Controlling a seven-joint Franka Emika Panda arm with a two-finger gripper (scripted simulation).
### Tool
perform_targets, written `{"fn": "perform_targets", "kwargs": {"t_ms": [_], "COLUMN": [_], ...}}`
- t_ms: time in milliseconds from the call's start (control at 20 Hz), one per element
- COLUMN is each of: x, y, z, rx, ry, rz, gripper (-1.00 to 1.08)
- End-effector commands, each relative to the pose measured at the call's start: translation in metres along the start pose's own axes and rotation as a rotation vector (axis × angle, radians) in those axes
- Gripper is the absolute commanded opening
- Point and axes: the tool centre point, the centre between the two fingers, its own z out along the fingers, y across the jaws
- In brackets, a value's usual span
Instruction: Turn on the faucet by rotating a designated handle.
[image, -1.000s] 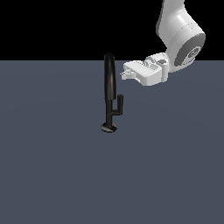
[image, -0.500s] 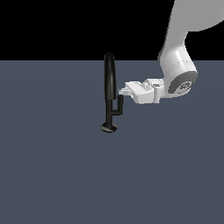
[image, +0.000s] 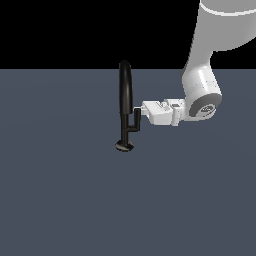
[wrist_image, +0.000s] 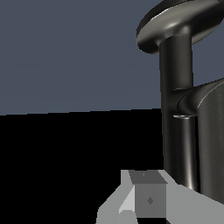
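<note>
Dark slate-blue ground (image: 60, 200) fills the lower scene under a black backdrop; it is flat, bare of clutter and bears one fixture only. Largest is the single white Franka arm (image: 205, 70), dropping from the exterior view's upper right and reaching sideways toward the fixture. Next comes the one tall, slim, glossy black faucet (image: 125, 90) — arched tube spout, thin stem, small round disc base — standing upright near the scene's middle. One white gripper (image: 145, 111) lies level at the faucet's lower stem, its tip at or just beside the handle; contact cannot be confirmed, and whether the jaws stand wide or narrow cannot be told from either view. Smallest is the one short black L-shaped handle (image: 134, 121), branching from the lower stem toward the exterior view's right, its thicker rod upright.

By its look the handle is rigid, hard metal, slick with gloss, so pads may slip; it likely swings on a fixed pivot about the stem. The best hold, I judge, is the thick upright rod (wrist_image: 212, 140) — far from the stem for leverage.
</note>
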Motion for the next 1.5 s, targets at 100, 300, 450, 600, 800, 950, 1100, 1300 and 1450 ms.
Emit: {"fn": "perform_targets", "kwargs": {"t_ms": [100, 300, 450, 600, 800, 950, 1100, 1300, 1450], "x": [-0.002, -0.003, -0.005, -0.007, -0.01, -0.013, -0.015, -0.018, -0.015], "y": [0.0, 0.002, 0.009, 0.016, 0.026, 0.033, 0.041, 0.049, 0.051], "z": [0.0, 0.0, 0.0, 0.0, 0.0, 0.0, 0.0, 0.0, 0.0], "rx": [-0.002, -0.002, -0.002, -0.002, -0.002, -0.002, -0.002, -0.002, 0.001], "ry": [0.003, 0.003, 0.003, 0.003, 0.003, 0.003, 0.003, 0.003, 0.006], "rz": [-0.004, -0.004, -0.004, -0.004, -0.004, -0.004, -0.004, -0.004, -0.009], "gripper": [-1.0, -1.0, -1.0, -1.0, -1.0, -1.0, -1.0, -1.0, -1.0]}}
